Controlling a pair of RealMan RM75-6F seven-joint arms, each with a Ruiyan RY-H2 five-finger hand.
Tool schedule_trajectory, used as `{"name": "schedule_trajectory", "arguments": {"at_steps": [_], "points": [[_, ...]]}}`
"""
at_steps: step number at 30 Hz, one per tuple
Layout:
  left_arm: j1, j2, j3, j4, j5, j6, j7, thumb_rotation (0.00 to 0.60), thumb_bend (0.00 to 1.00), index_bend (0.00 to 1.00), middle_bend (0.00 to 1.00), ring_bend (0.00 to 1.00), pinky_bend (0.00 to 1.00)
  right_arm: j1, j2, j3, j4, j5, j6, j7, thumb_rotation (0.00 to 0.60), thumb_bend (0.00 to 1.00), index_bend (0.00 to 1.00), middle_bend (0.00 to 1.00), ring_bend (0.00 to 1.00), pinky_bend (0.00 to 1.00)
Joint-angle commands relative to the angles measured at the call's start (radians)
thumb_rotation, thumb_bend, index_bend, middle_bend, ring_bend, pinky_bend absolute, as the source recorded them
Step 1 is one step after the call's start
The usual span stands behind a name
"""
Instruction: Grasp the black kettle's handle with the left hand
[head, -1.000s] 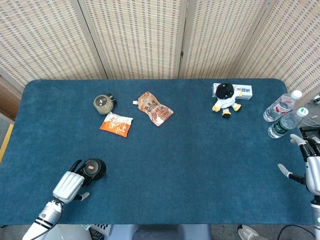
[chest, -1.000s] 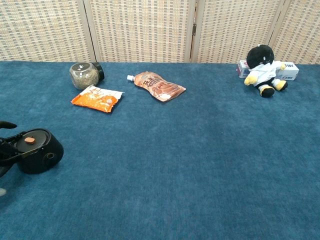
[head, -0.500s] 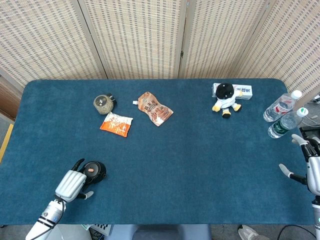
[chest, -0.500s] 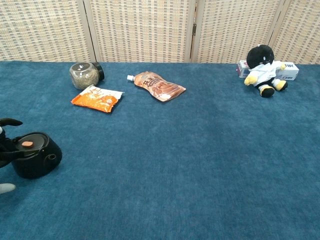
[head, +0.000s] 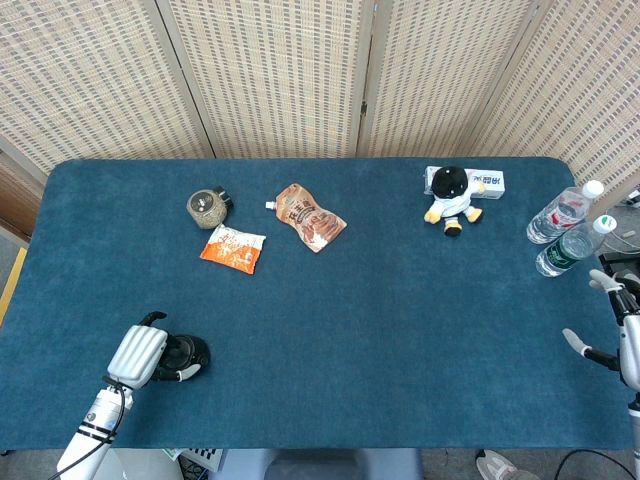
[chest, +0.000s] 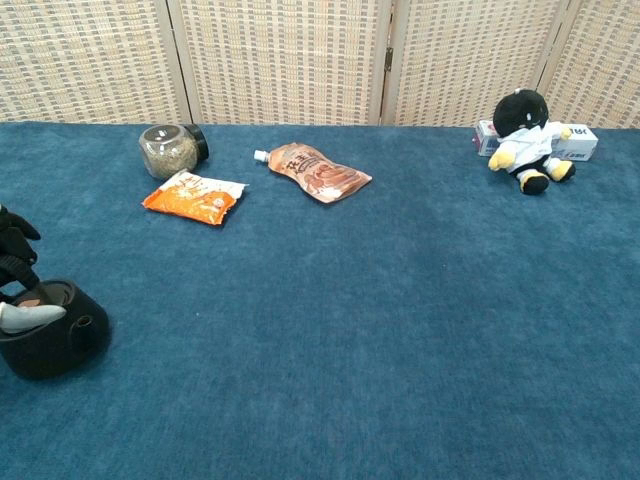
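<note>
Near the desk's (head: 400, 350) front-left corner, the black kettle (chest: 45, 340) stands upright on the blue cloth, close to the front edge. The left hand (head: 140, 352) lies over the kettle's left side, its fingers (chest: 15, 245) curled down across the top, where the handle would be, and a pale thumb tip (chest: 30, 316) resting on the lid. The handle itself is hidden under the hand in both views, so whether the fingers are truly closed around it cannot be told; the hand looks to be gripping the kettle at its top. By this reading the reach is finished and the grasp is made or nearly made; what remains is to firm the closure on the handle.

At the right edge of the desk the right hand (head: 620, 325) hovers with its fingers spread and holding nothing.

Farther back, toward the far-left part of the desk, lie an orange snack packet (head: 233, 248), a glass jar (head: 208, 207) on its side and a brown pouch (head: 310, 217). Near the far-right corner sits a plush toy (head: 452, 198) against a small box (head: 490, 181), with two water bottles (head: 566, 228) at the right edge.
</note>
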Motion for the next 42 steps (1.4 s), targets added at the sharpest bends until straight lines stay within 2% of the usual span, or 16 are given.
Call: {"name": "schedule_trajectory", "arguments": {"at_steps": [1,9,18,21,24,26,29,32,42], "points": [[0.002,0.007,-0.003,-0.01,-0.003,0.005,0.003,0.362,0.13,0.99,1.0,0.88,0.35,0.001,0.0,0.0,0.001,0.0,-0.002,0.001,0.6,0.14,0.2,0.31,0.19,0.22],[0.013,0.008,-0.018,-0.016,-0.004,0.042,-0.012,0.336,0.12,0.99,1.0,0.88,0.58,0.003,-0.003,0.0,0.005,0.0,-0.006,0.003,0.6,0.14,0.2,0.31,0.19,0.22],[0.021,0.009,-0.04,-0.038,-0.035,0.061,-0.005,0.242,0.12,1.0,1.0,0.89,0.65,0.005,-0.007,0.001,0.013,0.003,-0.013,0.007,0.6,0.14,0.2,0.31,0.19,0.22],[0.024,0.004,-0.048,-0.043,-0.046,0.069,0.001,0.229,0.12,1.0,1.0,0.9,0.65,0.004,-0.008,0.001,0.015,0.005,-0.013,0.01,0.6,0.14,0.2,0.31,0.19,0.22],[0.03,-0.009,-0.059,-0.045,-0.055,0.087,0.006,0.257,0.16,1.0,1.0,0.91,0.67,0.003,-0.009,0.001,0.018,0.007,-0.013,0.011,0.6,0.14,0.2,0.31,0.19,0.22],[0.031,-0.013,-0.062,-0.043,-0.054,0.093,0.005,0.307,0.19,1.0,1.0,0.91,0.68,0.002,-0.008,0.001,0.019,0.009,-0.014,0.014,0.6,0.14,0.2,0.31,0.19,0.22],[0.032,-0.018,-0.064,-0.038,-0.051,0.1,0.002,0.389,0.27,1.0,1.0,0.91,0.68,0.001,-0.008,0.002,0.02,0.009,-0.012,0.017,0.6,0.14,0.2,0.31,0.19,0.22],[0.034,-0.022,-0.067,-0.034,-0.05,0.107,-0.001,0.502,0.3,1.0,1.0,0.91,0.68,0.0,-0.009,0.001,0.022,0.01,-0.012,0.018,0.6,0.14,0.2,0.31,0.19,0.22],[0.038,-0.023,-0.068,-0.023,-0.05,0.113,-0.013,0.529,0.32,1.0,1.0,0.92,0.68,-0.003,-0.011,0.001,0.024,0.012,-0.01,0.021,0.6,0.14,0.2,0.31,0.19,0.22]]}}
